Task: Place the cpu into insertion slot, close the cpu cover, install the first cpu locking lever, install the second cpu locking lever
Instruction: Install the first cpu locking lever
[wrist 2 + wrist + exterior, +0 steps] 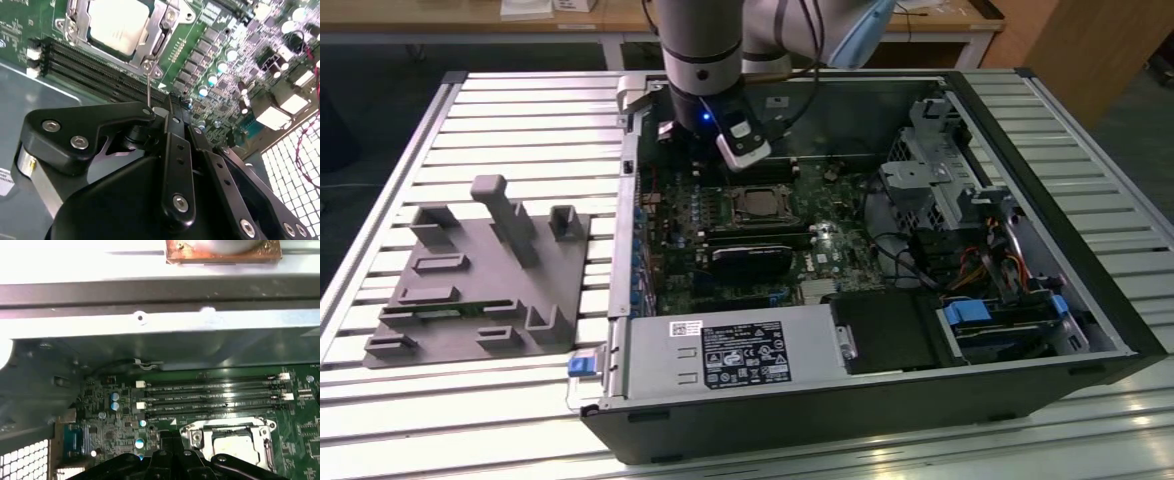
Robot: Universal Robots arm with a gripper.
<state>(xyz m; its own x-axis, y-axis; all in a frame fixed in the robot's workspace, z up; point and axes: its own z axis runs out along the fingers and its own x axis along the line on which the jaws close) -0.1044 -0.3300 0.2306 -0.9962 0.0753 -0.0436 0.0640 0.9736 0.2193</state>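
The cpu (116, 24) lies flat in the insertion slot (757, 205) of the green motherboard, its pale metal top showing. The silvery cpu cover (159, 31) lies down around its edges. A thin metal locking lever (148, 85) stands up from the socket's corner and runs to the tip of my black gripper (167, 111). The fingers look pressed together, with the lever against their side. In the first wrist view the cpu (234, 446) sits just past the gripper (170, 459). In the exterior view the gripper (727, 168) hangs inside the case, just behind the socket.
Long black memory slots (215, 395) lie between the socket and the case wall (160, 295). A black card (750, 255) sits on the near side of the socket. Drive bays and cables (974, 240) fill the exterior view's right. A grey fixture plate (480, 280) lies outside the case.
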